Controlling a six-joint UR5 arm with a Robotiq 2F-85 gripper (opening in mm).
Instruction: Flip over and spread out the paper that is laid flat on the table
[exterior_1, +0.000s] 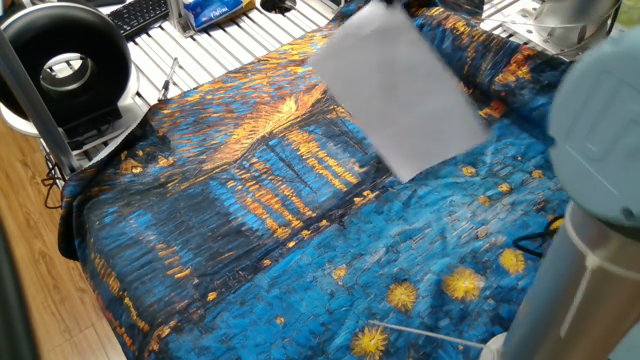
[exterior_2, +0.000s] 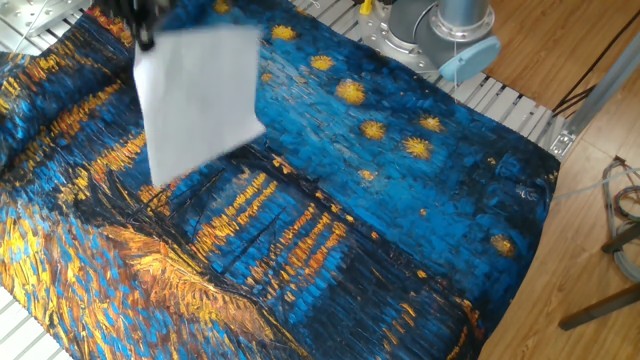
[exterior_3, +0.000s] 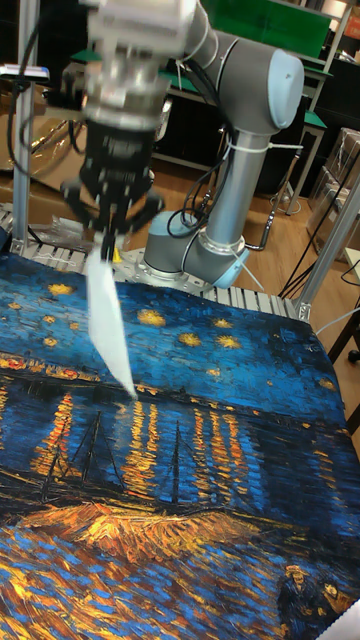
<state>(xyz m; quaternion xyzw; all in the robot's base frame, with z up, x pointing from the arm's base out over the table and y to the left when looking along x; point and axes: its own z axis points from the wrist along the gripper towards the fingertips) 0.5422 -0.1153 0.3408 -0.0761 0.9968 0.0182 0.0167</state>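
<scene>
Gripper (exterior_3: 108, 243) fingers are clamped on the top corner of the paper (exterior_3: 108, 325), which hangs clear above the table (exterior_3: 250, 420), seen nearly edge-on in the tall view with its lowest corner close to the cloth. From the other fixed view, the paper (exterior_2: 195, 95) is blurred and floats over the table's far left part. The arm's grey base (exterior_3: 195, 250) stands just behind the table's back edge.

Robotics lab, UR5 arm (exterior_3: 245, 110) bolted to slatted metal bench (exterior_1: 215, 50), alu framing, cables, keyboard (exterior_1: 140, 14)
</scene>
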